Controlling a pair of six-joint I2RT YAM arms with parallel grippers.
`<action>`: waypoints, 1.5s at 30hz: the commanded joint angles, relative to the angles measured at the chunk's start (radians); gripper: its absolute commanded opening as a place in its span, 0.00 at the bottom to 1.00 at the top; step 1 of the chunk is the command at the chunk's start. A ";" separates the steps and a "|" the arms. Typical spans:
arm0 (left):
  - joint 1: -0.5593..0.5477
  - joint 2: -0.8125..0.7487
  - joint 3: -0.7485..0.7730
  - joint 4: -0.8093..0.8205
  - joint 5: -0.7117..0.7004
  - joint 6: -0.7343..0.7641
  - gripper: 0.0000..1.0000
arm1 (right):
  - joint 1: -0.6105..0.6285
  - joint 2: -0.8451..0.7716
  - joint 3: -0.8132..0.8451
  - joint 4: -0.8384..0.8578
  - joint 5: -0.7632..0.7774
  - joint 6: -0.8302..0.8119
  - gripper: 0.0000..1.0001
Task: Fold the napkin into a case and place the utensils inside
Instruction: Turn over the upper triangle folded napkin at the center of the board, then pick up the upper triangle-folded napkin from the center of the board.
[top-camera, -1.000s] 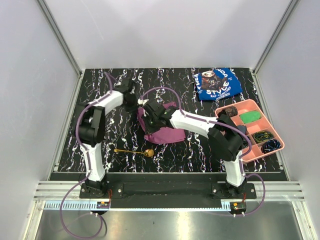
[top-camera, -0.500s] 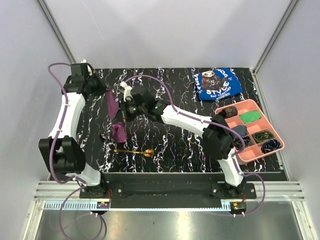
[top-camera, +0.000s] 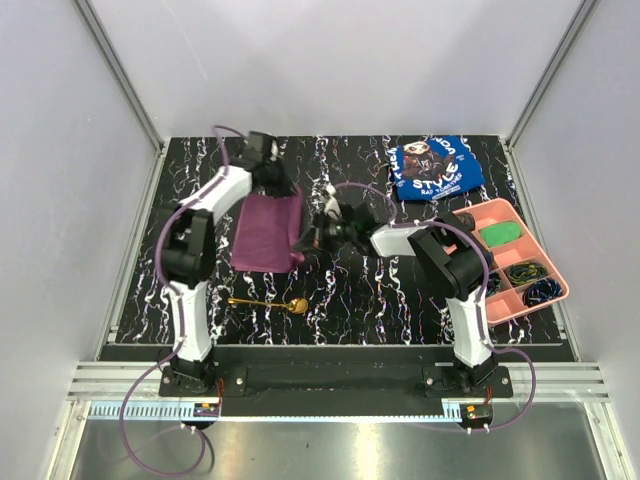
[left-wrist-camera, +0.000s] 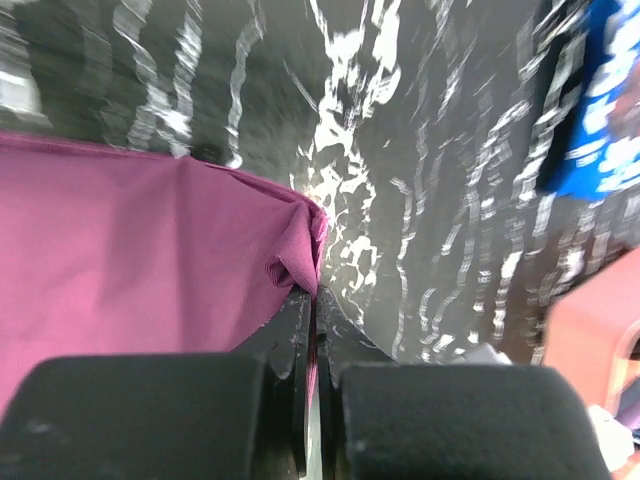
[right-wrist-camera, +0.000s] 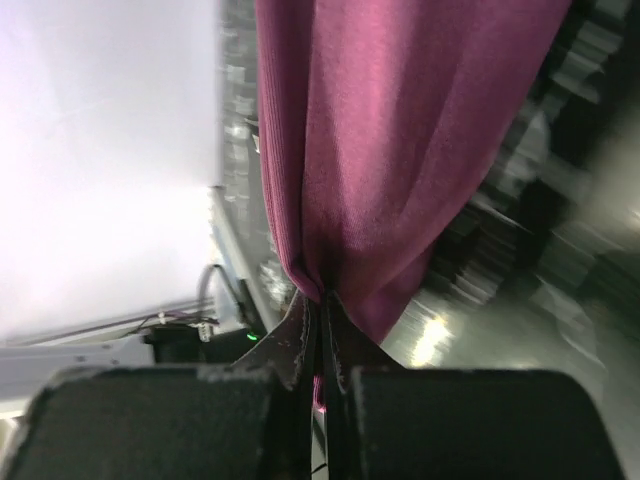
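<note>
nearest the bases, the gold spoon (top-camera: 265, 302) lies flat on the black marbled table (top-camera: 380, 300), handle pointing left, bowl to the right, clear of both arms and just on the near side of the napkin (top-camera: 265, 232). napkin is plum purple, plain, spread out as a rough rectangle left of centre, not folded into a case, and nothing is tucked into it. right gripper (top-camera: 309, 240) comes in from the right and is clamped on the napkin's near right edge; in the right wrist view its jaws are pressed together at (right-wrist-camera: 322, 300) with a gathered fold of the cloth (right-wrist-camera: 380, 130) pinched between them and running away from the fingers. left gripper (top-camera: 292, 196) reaches round from the far side and grasps the far right corner; in the left wrist view the fingers meet at (left-wrist-camera: 315, 300) with a bunched corner of the purple cloth (left-wrist-camera: 130, 260) nipped in, the rest spreading off to the left. so both tools are gripping the napkin along its right side, one corner each. cannot tell from these views whether the left part of the cloth rests on the table or hangs free. off to the right, a pink tray (top-camera: 470, 209) with compartments holds a green item and some dark bits. at the far right of the table lies a blue cloth (top-camera: 435, 168) with white lettering, well apart from the napkin.
</note>
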 joint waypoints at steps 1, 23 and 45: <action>-0.065 0.063 0.043 0.263 -0.053 -0.038 0.00 | -0.030 -0.088 -0.145 0.028 -0.116 -0.052 0.00; -0.116 -0.136 0.045 -0.035 0.088 0.137 0.70 | -0.167 -0.322 -0.289 -0.530 0.208 -0.472 0.69; 0.070 -0.257 -0.360 0.146 0.250 -0.001 0.59 | -0.206 -0.182 -0.205 -0.553 0.264 -0.512 0.04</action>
